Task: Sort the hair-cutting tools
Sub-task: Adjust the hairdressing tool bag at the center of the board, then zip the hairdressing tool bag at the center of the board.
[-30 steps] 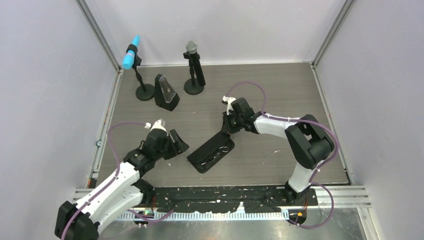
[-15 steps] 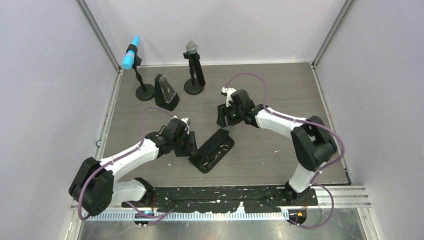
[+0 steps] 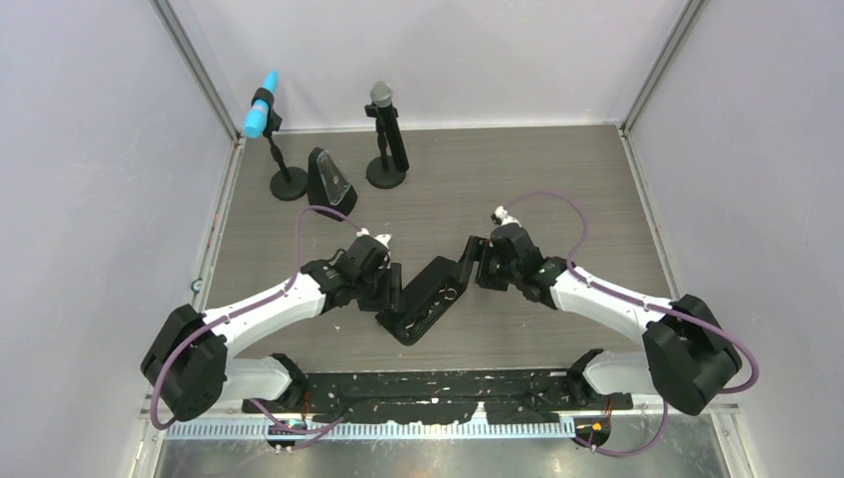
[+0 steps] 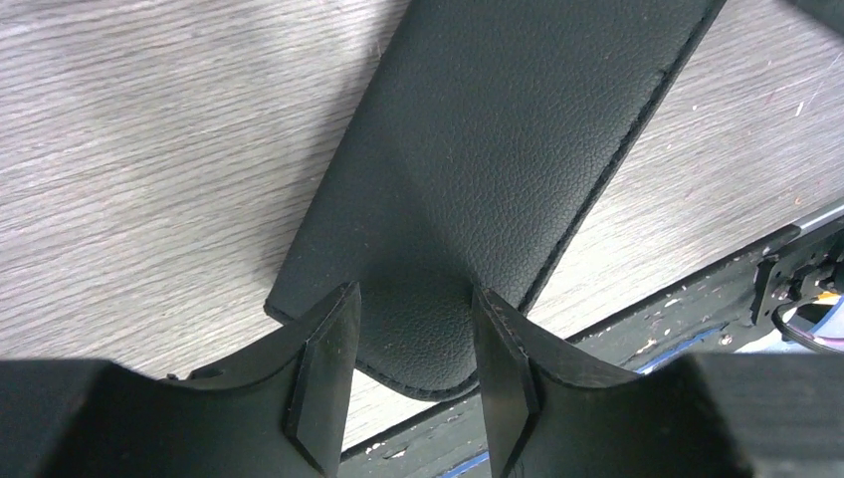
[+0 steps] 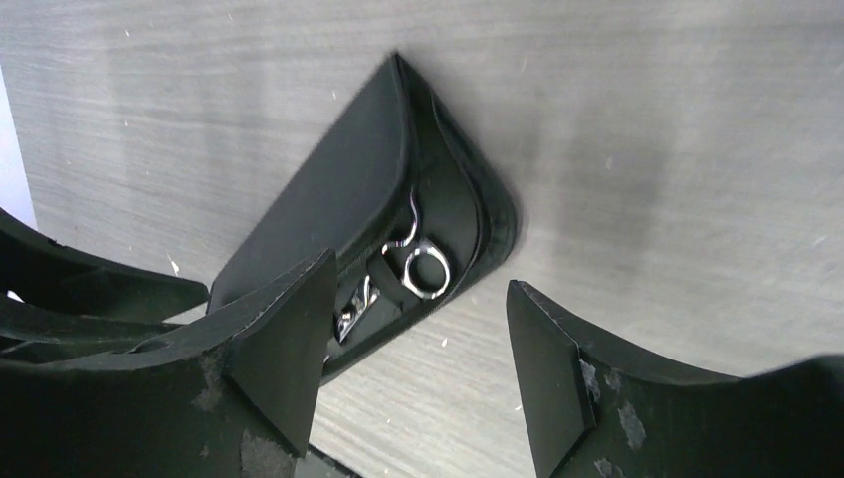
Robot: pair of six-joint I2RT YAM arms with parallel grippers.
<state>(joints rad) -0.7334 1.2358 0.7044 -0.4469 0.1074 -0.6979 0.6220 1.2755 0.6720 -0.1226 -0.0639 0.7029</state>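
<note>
Around the wood-grain table [image 3: 557, 179] stand pale walls [image 3: 448, 60].

White shells along the long links of the left arm [image 3: 269, 304] and the right arm [image 3: 602, 299], with bulky black housings at every joint. Purple left cable [image 3: 298, 239] looped out behind the tool head, purple right cable [image 3: 545, 194] arched the same way, each ending in a small white plug just behind the wrist. On the left gripper [image 4: 413, 299], matte black fingers [image 4: 320, 383], flat-faced and tapering to slim tips. On the right gripper [image 5: 420, 274], broader wedge-shaped black fingers [image 5: 284, 344], flecked with pale scuffs toward the rear.
</note>
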